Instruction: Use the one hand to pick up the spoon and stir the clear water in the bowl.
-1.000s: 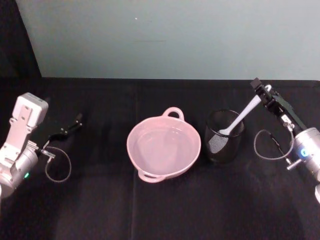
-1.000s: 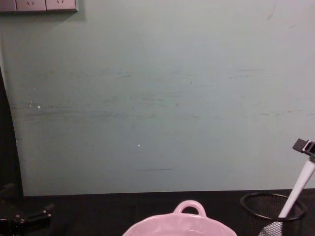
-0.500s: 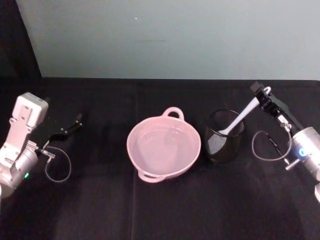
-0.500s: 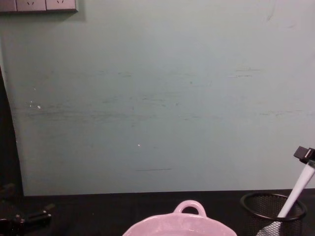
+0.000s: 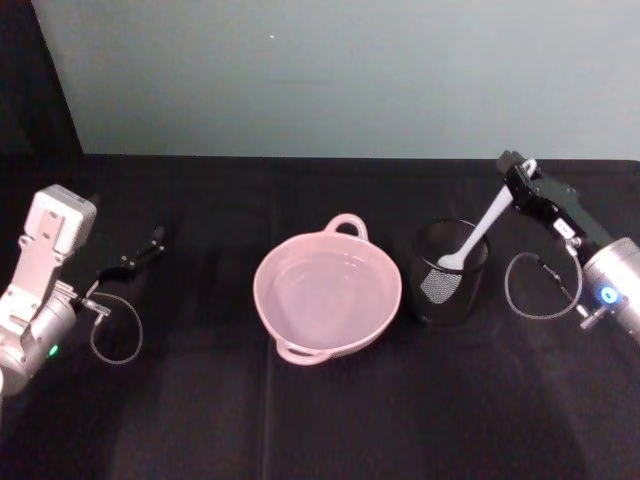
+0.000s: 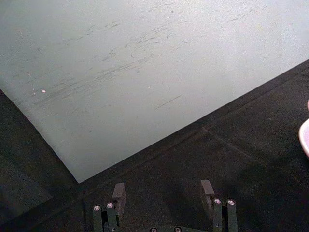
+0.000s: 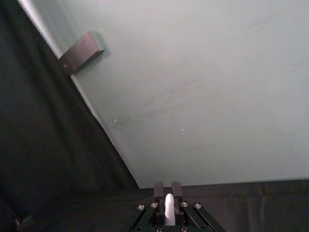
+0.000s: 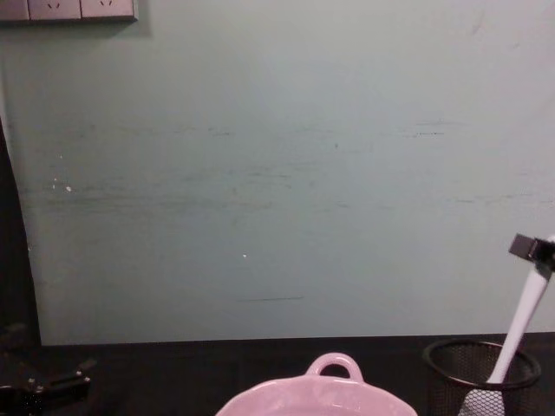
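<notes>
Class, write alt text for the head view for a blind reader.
The right tool grips the top of a white spoon standing tilted in a black mesh cup, beside a pink bowl on a black table. The left tool sits idle far left.

The bowl (image 5: 258, 292) is set centrally on the surface (image 5: 180, 400), the mesh cup (image 5: 445, 302) is placed just beside it on the right, and the spoon (image 5: 480, 232) is stood tilted in that cup.

- We count one bowl (image 5: 258, 290).
- We count one spoon (image 5: 481, 231).
- We see one mesh cup (image 5: 446, 301).
- We count two grippers: the left gripper (image 6: 163, 193) and the right gripper (image 5: 516, 173).
- We see one table (image 5: 320, 420).
</notes>
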